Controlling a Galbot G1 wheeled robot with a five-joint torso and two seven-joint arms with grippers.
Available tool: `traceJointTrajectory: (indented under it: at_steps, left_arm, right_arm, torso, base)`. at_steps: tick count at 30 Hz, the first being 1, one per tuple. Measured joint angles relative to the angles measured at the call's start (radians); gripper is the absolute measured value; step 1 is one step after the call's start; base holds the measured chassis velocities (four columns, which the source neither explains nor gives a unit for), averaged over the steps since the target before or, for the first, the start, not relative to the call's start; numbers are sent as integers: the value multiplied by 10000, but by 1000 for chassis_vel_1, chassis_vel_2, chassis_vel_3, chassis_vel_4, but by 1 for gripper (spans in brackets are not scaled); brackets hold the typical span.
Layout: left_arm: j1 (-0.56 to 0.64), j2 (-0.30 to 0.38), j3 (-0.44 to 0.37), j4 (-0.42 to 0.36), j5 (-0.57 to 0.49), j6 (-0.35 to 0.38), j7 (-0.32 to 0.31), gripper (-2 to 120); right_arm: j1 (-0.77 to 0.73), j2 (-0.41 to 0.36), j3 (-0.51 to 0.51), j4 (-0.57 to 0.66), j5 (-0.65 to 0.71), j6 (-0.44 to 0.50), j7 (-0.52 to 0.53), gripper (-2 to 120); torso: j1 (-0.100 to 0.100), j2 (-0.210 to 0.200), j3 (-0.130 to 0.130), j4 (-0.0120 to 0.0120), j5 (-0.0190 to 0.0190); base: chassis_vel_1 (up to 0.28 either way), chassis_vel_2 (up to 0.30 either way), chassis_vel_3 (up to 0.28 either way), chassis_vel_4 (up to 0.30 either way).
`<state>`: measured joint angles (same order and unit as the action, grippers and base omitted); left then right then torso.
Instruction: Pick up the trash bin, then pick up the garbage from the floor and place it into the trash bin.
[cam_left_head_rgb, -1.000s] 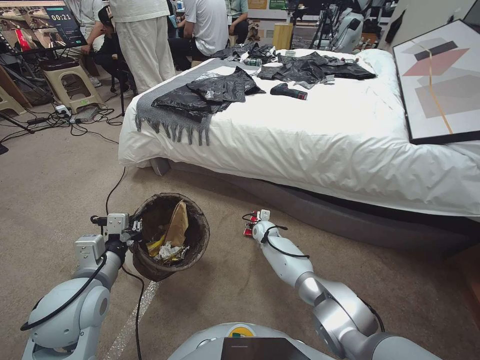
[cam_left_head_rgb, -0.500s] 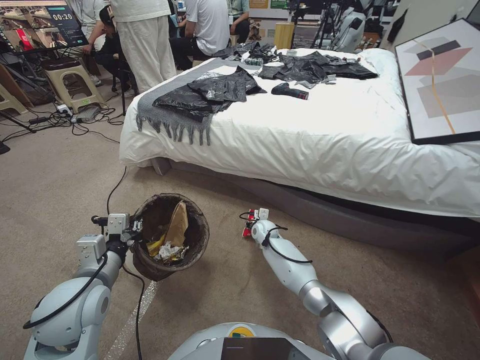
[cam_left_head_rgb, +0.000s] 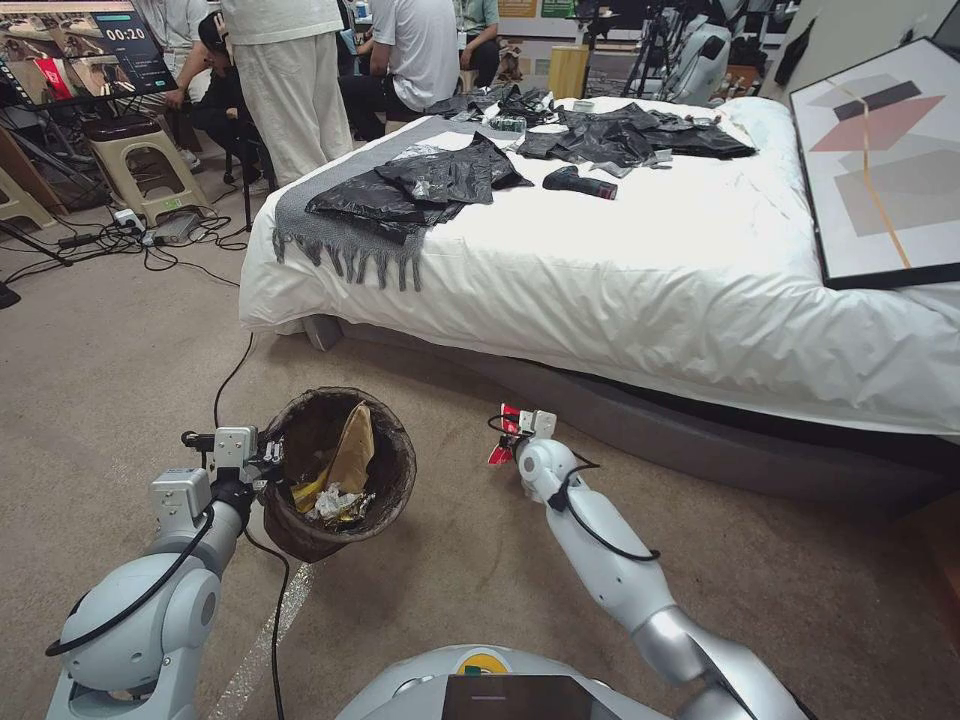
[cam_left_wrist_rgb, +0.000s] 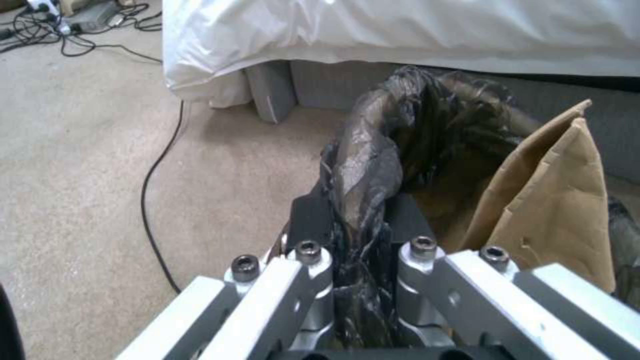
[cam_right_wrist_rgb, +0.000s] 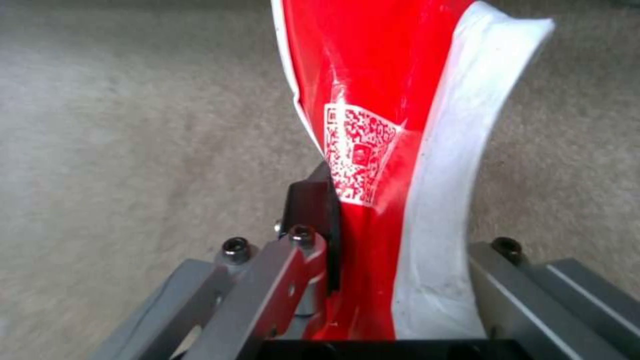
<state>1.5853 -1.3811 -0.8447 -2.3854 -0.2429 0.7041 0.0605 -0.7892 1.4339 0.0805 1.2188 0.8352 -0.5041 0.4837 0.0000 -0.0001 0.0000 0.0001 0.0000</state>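
Right wrist view: the right gripper (cam_right_wrist_rgb: 373, 280) is clamped on a red-and-white packet (cam_right_wrist_rgb: 380, 125), its long axis running straight out from the jaws, over beige carpet (cam_right_wrist_rgb: 133, 125). Head view: that arm reaches toward eleven o'clock, short of the bed (cam_left_head_rgb: 640, 260) edge. At nine o'clock the left gripper (cam_left_head_rgb: 268, 462) pinches the trash bin (cam_left_head_rgb: 340, 470) rim, open carpet between them.

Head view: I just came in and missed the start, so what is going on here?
The robot is clearing litter. Its left gripper is clamped on the liner-covered rim of the trash bin, which holds a tan paper piece and wrappers. Its right gripper pinches a red packet above the floor, beside the bed.
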Motion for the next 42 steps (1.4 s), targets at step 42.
traceJointTrajectory:
  at_steps: [42]
  left_arm:
    - [689,102,-113,-1170,-38,321,-509,7]
  right_arm:
    - [-2254,-4096,752,11878,4760,-1489,1698,8]
  torso:
    - [0,1,0,1,0]
  base:
    - [0,0,0,0]
